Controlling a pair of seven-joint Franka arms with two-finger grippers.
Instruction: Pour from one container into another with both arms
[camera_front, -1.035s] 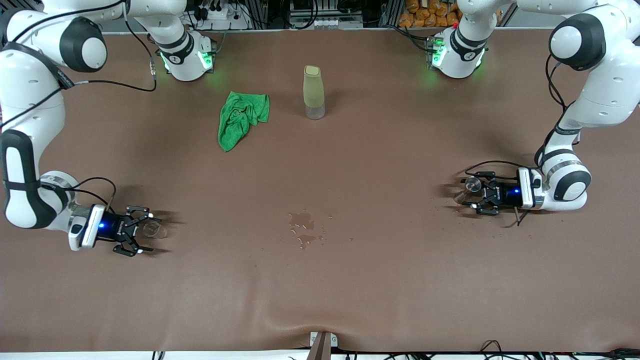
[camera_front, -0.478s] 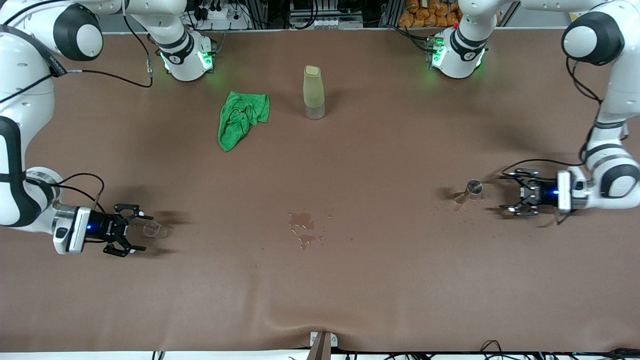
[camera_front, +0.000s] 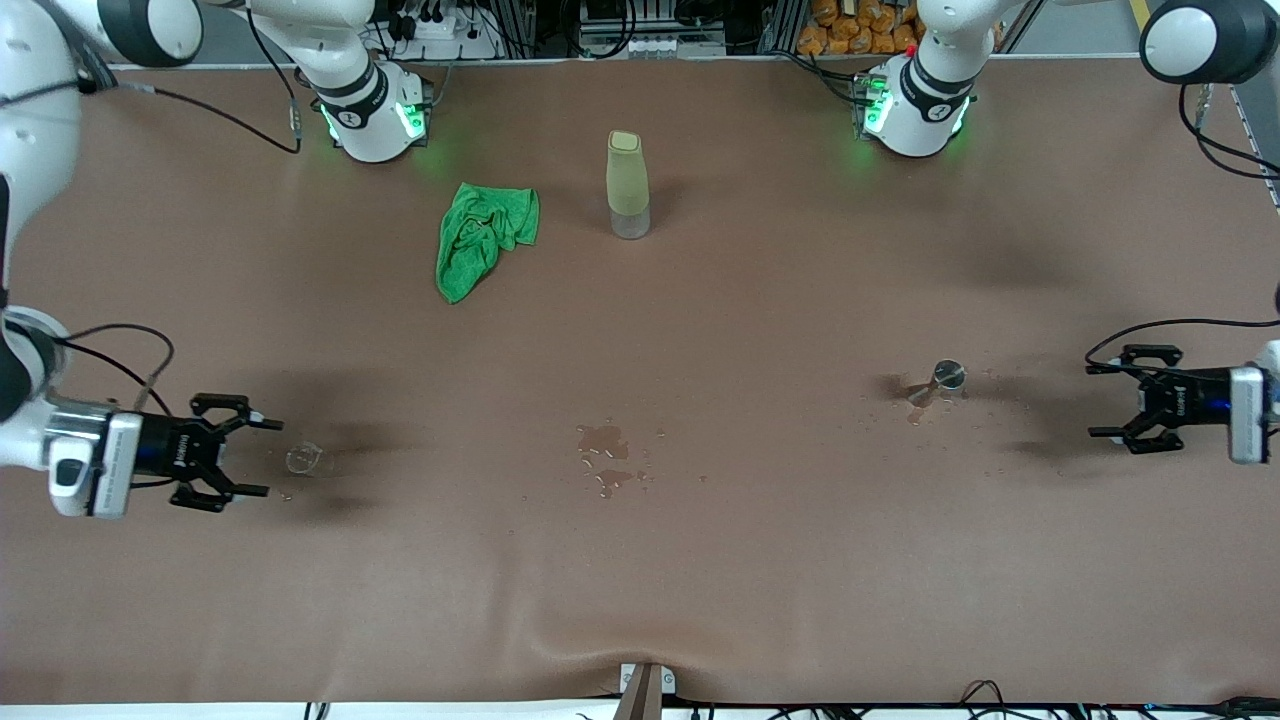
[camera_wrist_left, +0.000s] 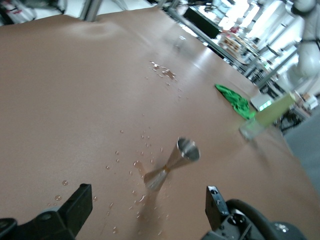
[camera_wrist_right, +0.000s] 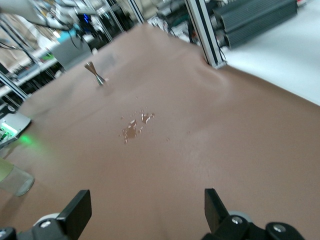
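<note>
A small metal jigger stands on the brown table among water drops; the left wrist view shows it ahead of the jaws, untouched. My left gripper hangs open and empty, well apart from the jigger toward the left arm's end of the table. A clear glass stands toward the right arm's end. My right gripper is open and empty just short of the glass, which its wrist view does not show.
A tall yellow-green bottle with a clear base and a crumpled green cloth sit near the arm bases. A small puddle wets the table's middle. A ridge in the table cover rises near the front edge.
Both grippers have drawn back from their containers toward their own ends of the table. The left gripper opened off the jigger, and the right gripper left the glass standing.
</note>
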